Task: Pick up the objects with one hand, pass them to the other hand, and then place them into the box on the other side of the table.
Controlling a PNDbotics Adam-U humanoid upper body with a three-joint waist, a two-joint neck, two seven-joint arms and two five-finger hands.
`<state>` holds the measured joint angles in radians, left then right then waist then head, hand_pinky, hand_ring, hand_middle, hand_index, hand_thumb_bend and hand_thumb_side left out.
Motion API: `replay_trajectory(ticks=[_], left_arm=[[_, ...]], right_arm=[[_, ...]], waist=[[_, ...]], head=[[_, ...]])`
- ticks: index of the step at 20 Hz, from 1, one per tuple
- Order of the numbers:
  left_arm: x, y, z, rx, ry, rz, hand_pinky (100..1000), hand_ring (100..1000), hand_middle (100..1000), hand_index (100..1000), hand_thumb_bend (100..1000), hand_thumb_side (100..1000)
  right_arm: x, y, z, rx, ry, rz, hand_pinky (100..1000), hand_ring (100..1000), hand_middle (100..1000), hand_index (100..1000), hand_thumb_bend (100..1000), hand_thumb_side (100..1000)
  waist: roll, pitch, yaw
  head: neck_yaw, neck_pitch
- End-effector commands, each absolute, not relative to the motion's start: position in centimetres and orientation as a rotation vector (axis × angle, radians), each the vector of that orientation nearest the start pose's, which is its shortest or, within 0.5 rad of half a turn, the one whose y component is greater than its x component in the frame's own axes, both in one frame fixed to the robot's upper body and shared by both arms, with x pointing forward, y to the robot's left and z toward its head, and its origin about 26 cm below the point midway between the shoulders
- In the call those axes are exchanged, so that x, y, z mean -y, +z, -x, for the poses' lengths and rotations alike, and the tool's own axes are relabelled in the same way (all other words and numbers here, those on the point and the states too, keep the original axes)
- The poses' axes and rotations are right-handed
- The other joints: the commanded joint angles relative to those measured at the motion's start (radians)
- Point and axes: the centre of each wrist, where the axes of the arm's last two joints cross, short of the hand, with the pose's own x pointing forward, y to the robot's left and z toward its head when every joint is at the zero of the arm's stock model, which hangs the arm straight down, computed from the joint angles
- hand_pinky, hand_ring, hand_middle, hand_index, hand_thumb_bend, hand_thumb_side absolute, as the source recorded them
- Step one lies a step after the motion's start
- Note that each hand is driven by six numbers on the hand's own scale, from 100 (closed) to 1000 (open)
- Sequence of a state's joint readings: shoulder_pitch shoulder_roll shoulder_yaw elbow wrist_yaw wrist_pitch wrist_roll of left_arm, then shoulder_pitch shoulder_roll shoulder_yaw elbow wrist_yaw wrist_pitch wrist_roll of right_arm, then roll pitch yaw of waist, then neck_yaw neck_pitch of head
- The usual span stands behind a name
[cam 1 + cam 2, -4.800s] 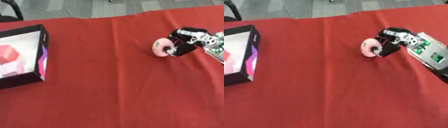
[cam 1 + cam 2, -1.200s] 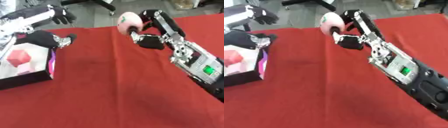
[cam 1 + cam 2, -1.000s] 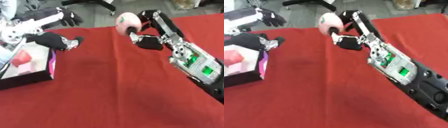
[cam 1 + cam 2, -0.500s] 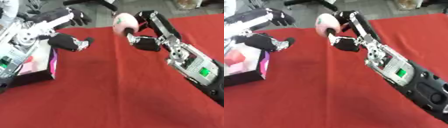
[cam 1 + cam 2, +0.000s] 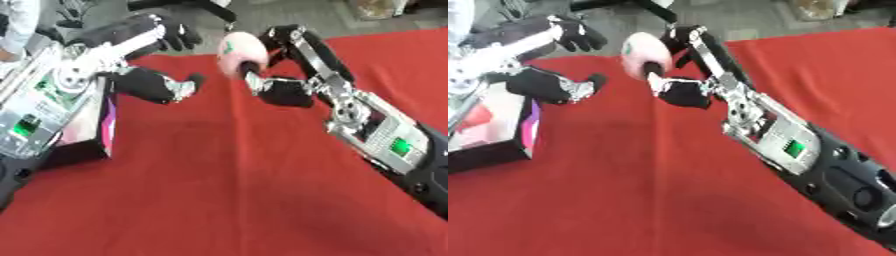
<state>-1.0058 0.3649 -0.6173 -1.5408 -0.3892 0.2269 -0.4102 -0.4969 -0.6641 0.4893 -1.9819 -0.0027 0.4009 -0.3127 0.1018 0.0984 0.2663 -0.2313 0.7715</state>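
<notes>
While held aloft, pink ball (image 5: 240, 51) between right hand (image 5: 278, 89) fingers (image 5: 282, 36)

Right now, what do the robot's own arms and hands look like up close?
Both hands are black: the right hand with silver at its joints, the left hand too. The right forearm is black with an open silver panel, showing circuitry and a green light. The left forearm likewise shows silver metal and a green light.
</notes>
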Motion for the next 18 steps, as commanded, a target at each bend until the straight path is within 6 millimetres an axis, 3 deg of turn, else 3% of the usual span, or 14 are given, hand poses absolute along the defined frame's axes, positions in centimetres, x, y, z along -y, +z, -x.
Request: replay_trajectory(ticks=[1,7,18], left_arm=[[-7.4,27.2,-36.5,1.860,-1.656,-0.346,819,803,756,875,253,465],[-7.2,27.6,-35.4,1.873,-1.708,-0.290,822,806,757,875,338,567],[-6.9,28.0,-34.6,1.886,-1.702,-0.279,822,806,755,877,364,603]], right_arm=[[19.3,21.3,-29.4,1.987,0.741,0.429,628,690,473,582,100,100],[19.5,21.0,-29.3,1.982,0.756,0.431,629,690,473,583,100,100],[19.4,20.7,-29.2,1.978,0.763,0.442,616,682,466,575,116,100]], waist=[[0.009,-0.013,0.001],[0.010,-0.010,0.000],[0.008,-0.005,0.001]], head=[[-0.001,-0.001],[-0.009,-0.001],[-0.014,-0.001]])
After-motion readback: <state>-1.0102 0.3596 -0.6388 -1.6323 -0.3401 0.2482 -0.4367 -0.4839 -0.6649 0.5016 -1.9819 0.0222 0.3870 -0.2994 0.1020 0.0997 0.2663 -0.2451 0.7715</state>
